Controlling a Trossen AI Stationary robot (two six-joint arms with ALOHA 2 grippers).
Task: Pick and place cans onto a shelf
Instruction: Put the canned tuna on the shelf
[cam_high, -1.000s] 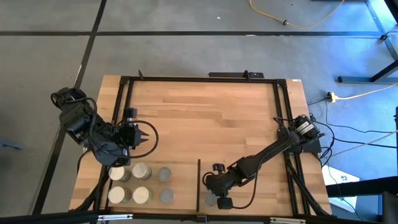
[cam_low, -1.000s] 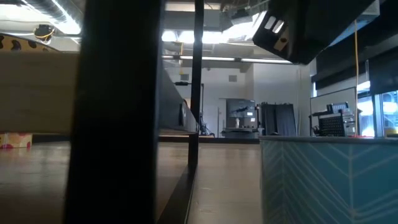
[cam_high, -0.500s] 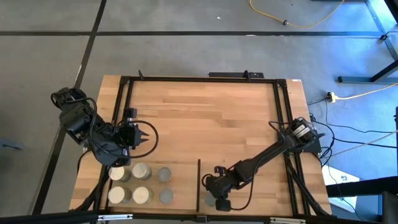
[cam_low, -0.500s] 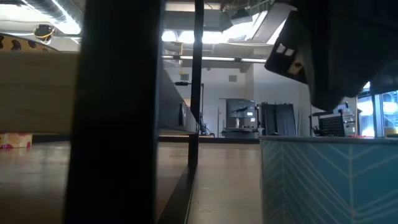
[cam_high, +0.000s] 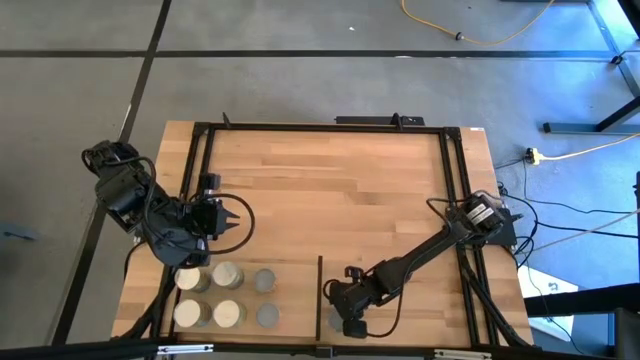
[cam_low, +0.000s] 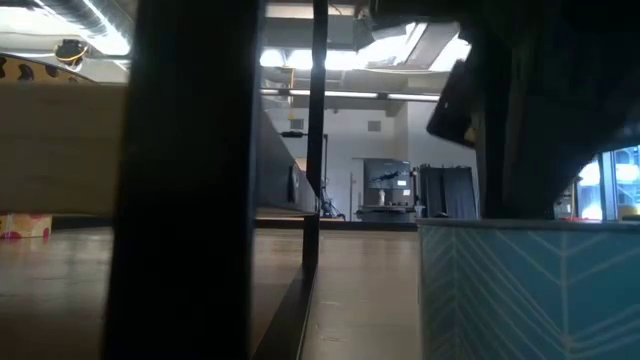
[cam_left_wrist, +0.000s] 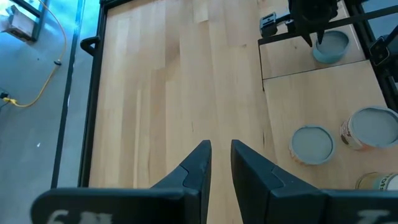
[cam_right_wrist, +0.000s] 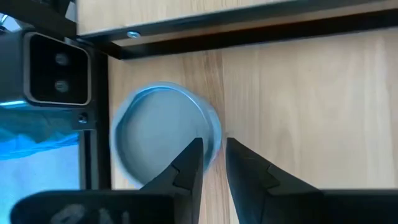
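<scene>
The shelf (cam_high: 292, 298) is a light-wood panel at the table's near left. A black upright divider (cam_high: 320, 295) runs along its right edge. Several cans (cam_high: 227, 276) stand on it on their bases. One more can (cam_right_wrist: 163, 134), with a grey-blue top, stands on the table just right of the divider. My right gripper (cam_right_wrist: 213, 147) is open over that can's rim. One finger is above the top, the other outside the wall. My left gripper (cam_left_wrist: 221, 149) hangs open above bare table, beyond the shelf's far edge, with nothing between its fingers. My right gripper comes at the can from above, slanting down, its fingers astride the rim (cam_right_wrist: 208, 127) on one side. The can stands upright on the table. I cannot tell whether either finger touches it.
A black frame (cam_high: 325, 126) runs round the tabletop. A small camera block (cam_right_wrist: 56, 68) sits close beside the lone can at the near edge. The low view shows that can's teal patterned wall (cam_low: 530, 290) close up. Bare wood (cam_high: 340, 190) spans the table's middle and far part.
My right gripper has come down toward the can by the divider and rolled a little at the wrist. In the low view its dark body has sunk to just above the can's top. The can has stayed in place.
</scene>
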